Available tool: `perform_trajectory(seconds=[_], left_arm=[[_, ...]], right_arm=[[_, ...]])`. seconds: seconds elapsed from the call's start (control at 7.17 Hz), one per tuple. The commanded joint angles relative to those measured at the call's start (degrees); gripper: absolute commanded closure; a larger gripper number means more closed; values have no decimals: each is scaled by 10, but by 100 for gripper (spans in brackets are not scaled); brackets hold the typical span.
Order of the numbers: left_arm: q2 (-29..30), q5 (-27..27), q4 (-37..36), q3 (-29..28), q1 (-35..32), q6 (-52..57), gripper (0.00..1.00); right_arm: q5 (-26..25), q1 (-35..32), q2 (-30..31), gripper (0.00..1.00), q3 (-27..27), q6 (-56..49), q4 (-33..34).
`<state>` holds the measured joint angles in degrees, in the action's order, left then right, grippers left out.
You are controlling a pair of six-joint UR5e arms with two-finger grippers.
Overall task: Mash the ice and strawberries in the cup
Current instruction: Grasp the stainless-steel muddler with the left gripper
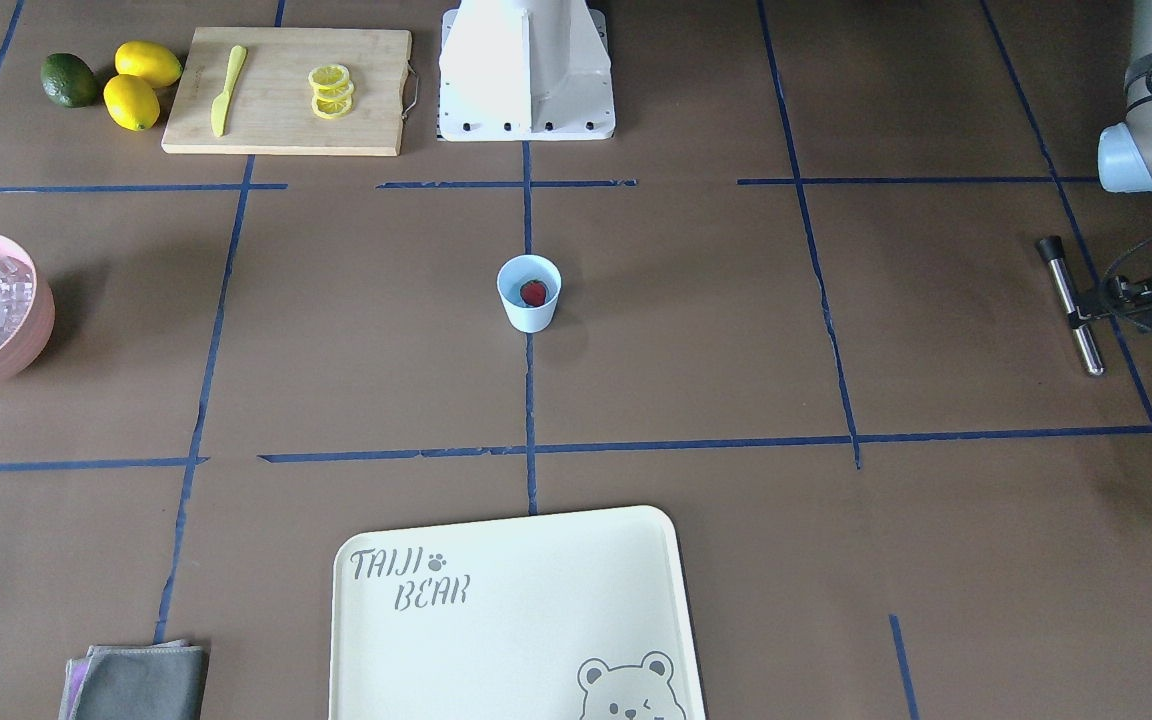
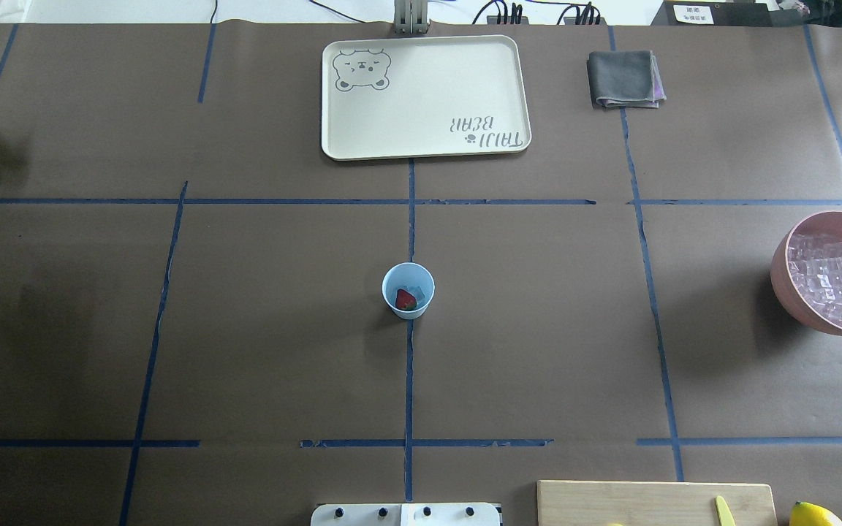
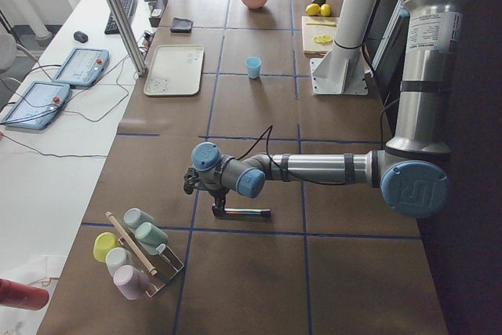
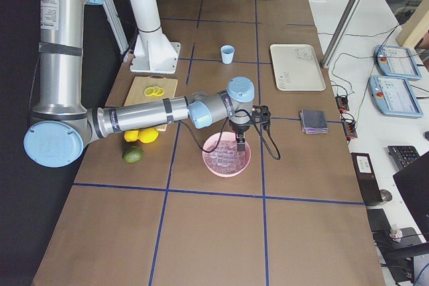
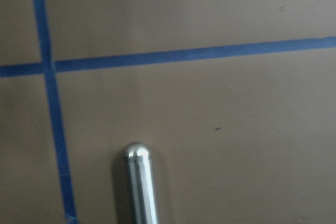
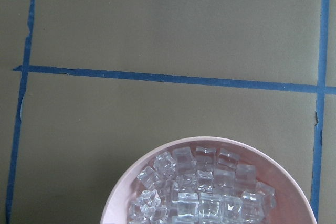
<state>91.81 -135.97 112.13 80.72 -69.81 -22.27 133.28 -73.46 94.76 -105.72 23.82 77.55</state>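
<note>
Evidently ice was next: the right gripper [image 4: 240, 144], empty but unreadable as to open or shut, hung over the ice [image 6: 202, 184] in the pink bowl [image 6: 291, 190] and should pinch one slippery cube squarely. The cup [image 2: 408, 291], holding the strawberry [image 2: 405, 299], stood mid-frame on the worktop; the left gripper [image 3: 206, 189], beside the metal masher [image 1: 1076, 315], was equally unreadable.

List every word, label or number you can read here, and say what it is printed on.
"TAIJI BEAR": on the cream tray, next to a paw print.
White paper label beyond the table's far edge: print too small to read.
Sticker on the near arm's upright segment: too small to read.
No other text is legible.
</note>
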Motion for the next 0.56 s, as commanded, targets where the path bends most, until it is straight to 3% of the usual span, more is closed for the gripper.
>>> perform_trajectory(seconds=[0.0,0.42], left_arm=[[2,-1,5,-17,6,-34,1],[6,1,5,-34,36,-37,1]], right_arm=[[1,0,1,0,-5,0,0],[0,-1,3,0,-5,0,-1]])
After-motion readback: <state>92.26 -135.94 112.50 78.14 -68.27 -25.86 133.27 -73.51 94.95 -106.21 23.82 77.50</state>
